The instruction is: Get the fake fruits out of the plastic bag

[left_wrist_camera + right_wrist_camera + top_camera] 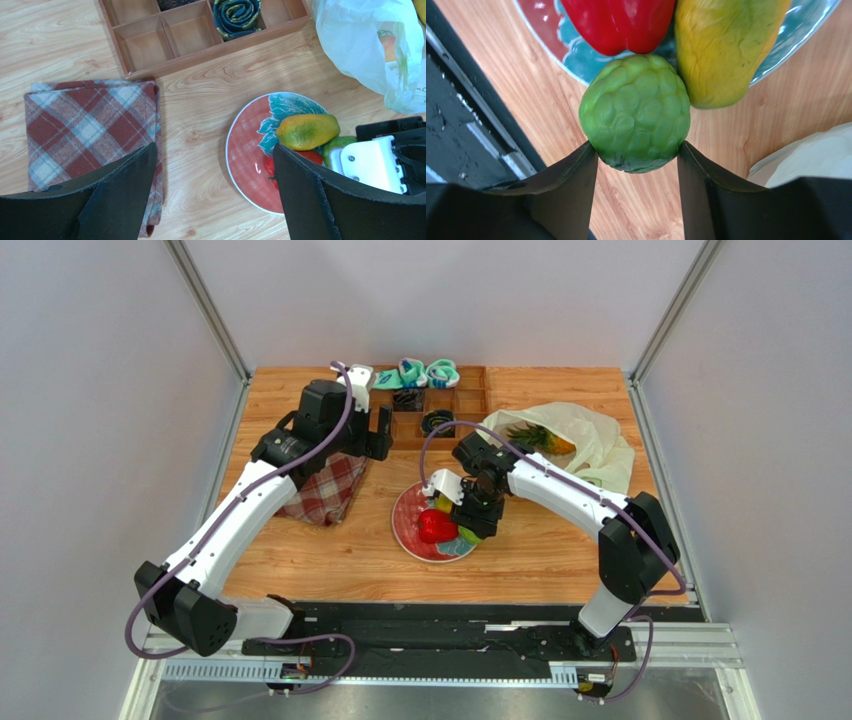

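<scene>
The bag (pixel 600 445) lay far right, pineapple (pixel 530 433) inside. At the plate (pixel 247 145) rim the right gripper (pixel 637 150) pinched the green fruit (pixel 635 112) — released there, it could roll off. The left gripper (pixel 214 149) hung wide open, empty.

No legible text; print on the plastic bag (pixel 360 45) is unreadable

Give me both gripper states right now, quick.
Left gripper: open, holding nothing.
Right gripper: closed on the green round fruit.
</scene>
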Robot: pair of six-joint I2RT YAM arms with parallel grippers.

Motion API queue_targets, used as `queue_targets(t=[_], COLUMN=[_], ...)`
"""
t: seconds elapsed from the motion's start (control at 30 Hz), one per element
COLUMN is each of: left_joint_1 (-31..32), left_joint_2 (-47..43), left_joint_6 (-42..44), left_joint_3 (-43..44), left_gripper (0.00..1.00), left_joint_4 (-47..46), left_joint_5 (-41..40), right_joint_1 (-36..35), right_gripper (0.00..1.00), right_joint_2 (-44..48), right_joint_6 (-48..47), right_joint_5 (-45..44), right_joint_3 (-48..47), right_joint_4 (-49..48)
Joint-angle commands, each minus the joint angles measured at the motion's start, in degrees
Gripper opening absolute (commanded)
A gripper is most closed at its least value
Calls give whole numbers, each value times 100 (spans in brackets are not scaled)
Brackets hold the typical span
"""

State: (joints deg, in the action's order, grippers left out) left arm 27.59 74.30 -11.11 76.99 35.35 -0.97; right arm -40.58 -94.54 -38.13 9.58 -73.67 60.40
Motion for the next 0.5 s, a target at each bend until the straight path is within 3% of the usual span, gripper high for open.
queue_targets(t=[0.0,0.1,0.13,0.17,0.33,0.47], left_joint_1=[-35,-44,-44,-44,-52,-79], left_joint_2=[-30,23,40,58,102,146], left_joint_6=[57,22,4,-5,-57,-128], left_joint_3=[0,-17,-9,-17,-52,-61], left_gripper=[94,95,95,95,94,94], left_joint_4=[-125,-143,-143,-143,-160,-169], left_joint_5=[27,53,53,53,203,255], right_joint_1=[-20,-20,-20,-3,365,866], right_gripper=[65,76,92,98,97,89], right_joint_2=[-91,-38,23,111,980,1315], right_joint_6=[235,218,201,175,165,-282], right_joint_5=[52,26,-18,-1,516,457], right_joint_3=[-244,-253,-262,-288,-954,-1308], right_joint_4=[-310,-108,-55,102,525,683])
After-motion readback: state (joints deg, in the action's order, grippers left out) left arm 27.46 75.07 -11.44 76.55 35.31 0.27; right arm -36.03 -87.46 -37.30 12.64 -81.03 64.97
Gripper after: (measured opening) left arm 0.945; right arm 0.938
